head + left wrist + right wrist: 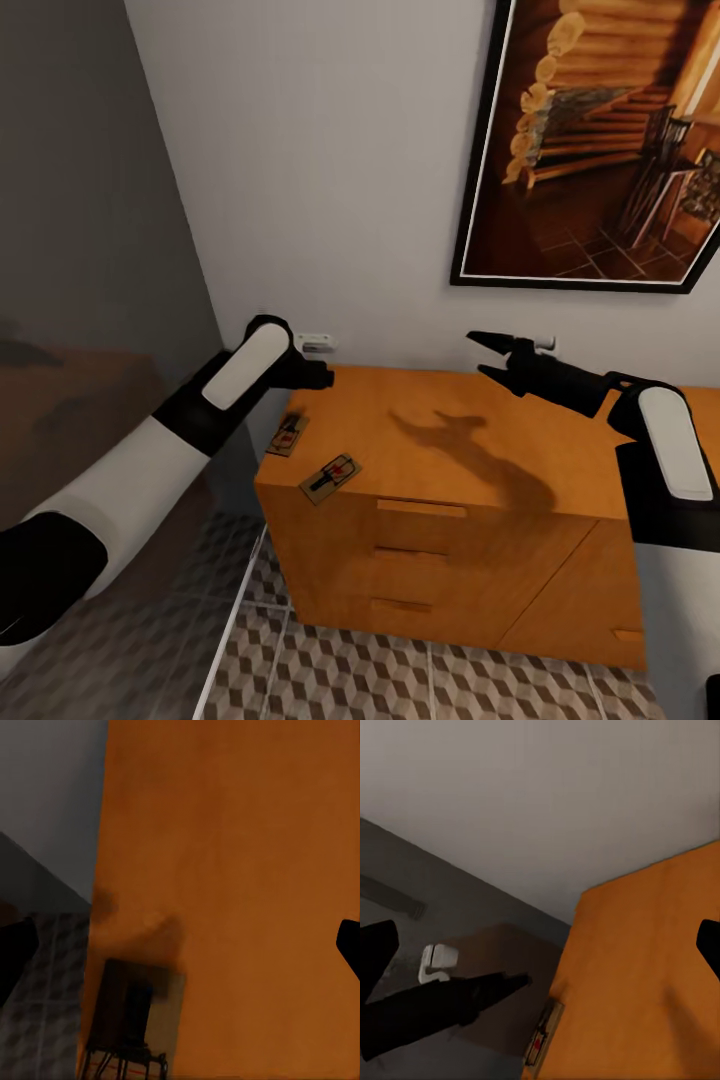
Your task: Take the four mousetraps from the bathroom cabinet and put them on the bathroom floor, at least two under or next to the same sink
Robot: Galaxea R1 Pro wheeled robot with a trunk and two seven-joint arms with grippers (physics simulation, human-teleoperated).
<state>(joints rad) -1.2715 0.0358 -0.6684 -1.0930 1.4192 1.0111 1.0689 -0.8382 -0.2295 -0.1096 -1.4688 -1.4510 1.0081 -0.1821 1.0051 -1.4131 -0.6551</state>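
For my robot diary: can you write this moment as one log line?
mousetraps: two on cabinet top | left gripper: above them | right gripper: open, empty

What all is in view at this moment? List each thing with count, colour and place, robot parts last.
mousetraps: two, light tan with dark metal and a red trigger, on the cabinet top near its left end; one by the left edge, one at the front edge
cabinet: one, orange-brown wood with drawer fronts, against the wall
bathroom floor: brown, beige and white cube tiles, below the cabinet
framed picture: one, black frame, on the wall above the cabinet
white fitting: one, on the left gripper
left gripper: black, over the cabinet's left rear corner; jaw state unclear
right gripper: black, open, above the cabinet top
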